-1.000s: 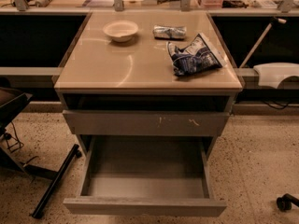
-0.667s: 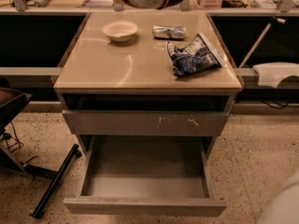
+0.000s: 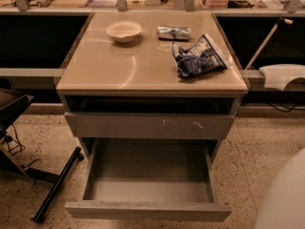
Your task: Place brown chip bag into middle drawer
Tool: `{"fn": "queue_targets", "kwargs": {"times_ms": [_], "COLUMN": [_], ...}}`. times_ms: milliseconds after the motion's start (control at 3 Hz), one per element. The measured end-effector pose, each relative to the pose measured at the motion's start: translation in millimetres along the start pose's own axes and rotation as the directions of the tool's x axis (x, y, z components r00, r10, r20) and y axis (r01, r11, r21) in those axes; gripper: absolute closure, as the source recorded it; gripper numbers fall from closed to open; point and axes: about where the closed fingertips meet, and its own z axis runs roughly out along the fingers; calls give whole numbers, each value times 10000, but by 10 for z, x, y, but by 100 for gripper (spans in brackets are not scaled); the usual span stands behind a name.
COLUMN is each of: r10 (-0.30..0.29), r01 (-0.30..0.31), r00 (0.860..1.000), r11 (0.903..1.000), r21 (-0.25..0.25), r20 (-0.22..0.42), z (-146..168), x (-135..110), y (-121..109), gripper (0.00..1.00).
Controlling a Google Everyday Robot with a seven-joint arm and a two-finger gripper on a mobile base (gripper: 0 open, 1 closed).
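The middle drawer (image 3: 148,175) is pulled wide open at the bottom of the cabinet. It has a plain grey front panel (image 3: 147,211), and the part of its grey floor that I can see is bare. The brown chip bag is out of view. My gripper is out of view too. A pale rounded part of the robot (image 3: 286,197) fills the lower right corner.
A shut drawer front with pale scratch marks (image 3: 150,126) sits above the open drawer. On the tan tabletop (image 3: 119,66) lie a blue-and-white chip bag (image 3: 198,56), a small silver packet (image 3: 173,32) and a white bowl (image 3: 124,31). A black chair base (image 3: 52,190) stands at the left.
The rounded brown and pale shape at the top edge behind the table has left the view. A pale rounded robot part has come further into the lower right corner.
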Motion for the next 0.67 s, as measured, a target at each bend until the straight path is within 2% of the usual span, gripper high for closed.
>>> {"fn": "queue_targets", "kwargs": {"times_ms": [667], "r10": [84], "r01": [-118], "r00": [9982], "r11": [9983], "r21": [577], "r20": [591], "z": [-103], "x": [-52], "y": [-163], "gripper": [100]}}
